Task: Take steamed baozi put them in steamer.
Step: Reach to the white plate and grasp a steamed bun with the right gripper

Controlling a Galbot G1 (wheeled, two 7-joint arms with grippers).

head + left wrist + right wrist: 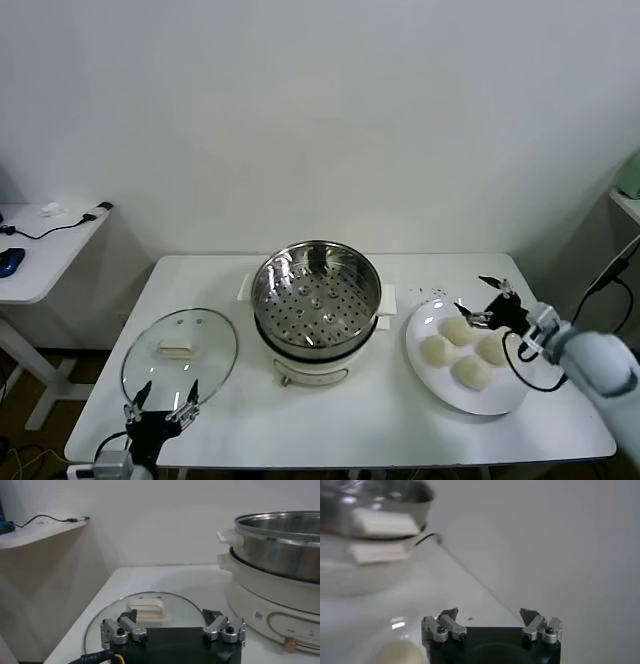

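1. Your right gripper (488,298), fingers spread and holding nothing, hovers over the plate (500,404); the wrist view crops the baozi (458,330) under it.
2. Four baozi sit on the plate; the steamer (317,300) stands clear beyond the fingers.
3. Your left gripper (161,405), fingers spread, idles at the surface (370,420) edge beside the glass lid (180,352).

Both grippers share one build: a black block body carrying two silver metal finger mounts, each fixed with dark round screws and ending in a black pointed tip. The left gripper (170,622) has a black cable with a yellow core and faint white lettering running from its base. The right gripper (488,298) sits on a light grey, rounded forearm with thin black cables looping beside it.
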